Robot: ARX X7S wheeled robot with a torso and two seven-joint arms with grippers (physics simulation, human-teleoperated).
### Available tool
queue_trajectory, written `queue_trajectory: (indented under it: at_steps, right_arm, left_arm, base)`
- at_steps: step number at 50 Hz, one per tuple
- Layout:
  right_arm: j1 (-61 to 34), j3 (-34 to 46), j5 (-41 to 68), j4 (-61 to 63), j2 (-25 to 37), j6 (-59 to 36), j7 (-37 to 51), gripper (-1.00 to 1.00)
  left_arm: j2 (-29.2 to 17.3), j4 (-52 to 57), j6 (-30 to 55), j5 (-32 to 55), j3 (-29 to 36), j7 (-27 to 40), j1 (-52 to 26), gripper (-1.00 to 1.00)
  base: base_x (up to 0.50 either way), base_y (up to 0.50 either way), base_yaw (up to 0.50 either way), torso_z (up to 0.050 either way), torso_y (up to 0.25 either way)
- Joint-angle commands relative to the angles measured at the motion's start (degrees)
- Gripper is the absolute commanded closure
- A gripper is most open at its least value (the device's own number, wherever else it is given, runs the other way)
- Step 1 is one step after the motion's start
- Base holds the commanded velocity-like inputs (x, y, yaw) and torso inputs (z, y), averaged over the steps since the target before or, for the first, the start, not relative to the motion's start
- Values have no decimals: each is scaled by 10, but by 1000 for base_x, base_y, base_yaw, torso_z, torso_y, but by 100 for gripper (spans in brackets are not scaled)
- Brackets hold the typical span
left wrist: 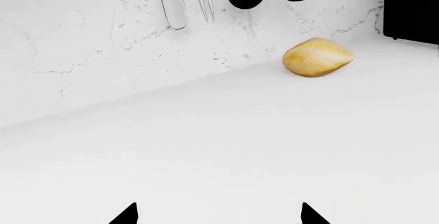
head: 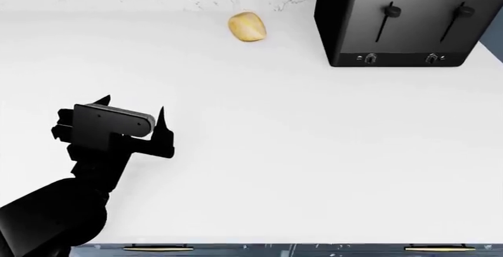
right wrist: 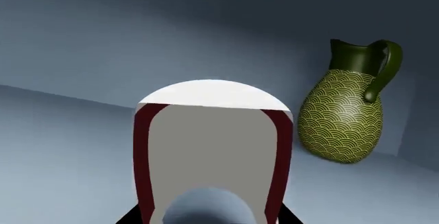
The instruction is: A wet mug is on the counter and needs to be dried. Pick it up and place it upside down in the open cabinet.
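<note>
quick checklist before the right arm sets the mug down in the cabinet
1. Mug in the right pincer: ok, it fills the right wrist view between the fingertips.
2. Mug inside the cabinet: ok, grey walls and shelf surround it.
3. Mug upside down: cannot tell from this angle.
4. Clear of the green jug: ok, the jug stands apart to one side.
5. Mug touching the shelf: cannot tell.
6. Left pincer out of the way: ok, open and empty over the counter, far from the lemon-like lump and toaster.
</note>
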State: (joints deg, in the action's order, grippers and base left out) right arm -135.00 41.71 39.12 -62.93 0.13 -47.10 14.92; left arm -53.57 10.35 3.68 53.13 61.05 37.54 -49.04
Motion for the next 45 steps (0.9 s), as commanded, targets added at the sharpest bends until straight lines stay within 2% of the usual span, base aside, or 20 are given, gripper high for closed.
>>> queue_trajectory:
  at_steps: [1, 8, 23, 24, 45]
  right_arm:
    - [0, 56, 123, -73, -1, 9, -17, 100]
    - [0, -2, 59, -58, -1, -9, -20, 100]
    - [0, -17, 41, -66, -1, -13, -16, 100]
    - [0, -20, 39, -66, -1, -13, -14, -100]
    - [0, -91, -37, -40, -1, -29, -9, -100]
  left_arm:
    - [1, -4, 0, -2, -1, 3, 3, -100]
    - [2, -4, 0, -1, 0, -1, 3, -100]
    - [3, -4, 3, -1, -1, -3, 5, -100]
    - [3, -5, 3, -1, 0, -3, 5, -100]
    - [8, -7, 7, -4, 0, -3, 6, -100]
  base:
    - [0, 0, 3, 0, -250]
    - [5, 0, 1, 0, -93]
    - [6, 1, 2, 0, -11]
    - [13, 0, 3, 0, -10]
    - [2, 0, -1, 0, -7]
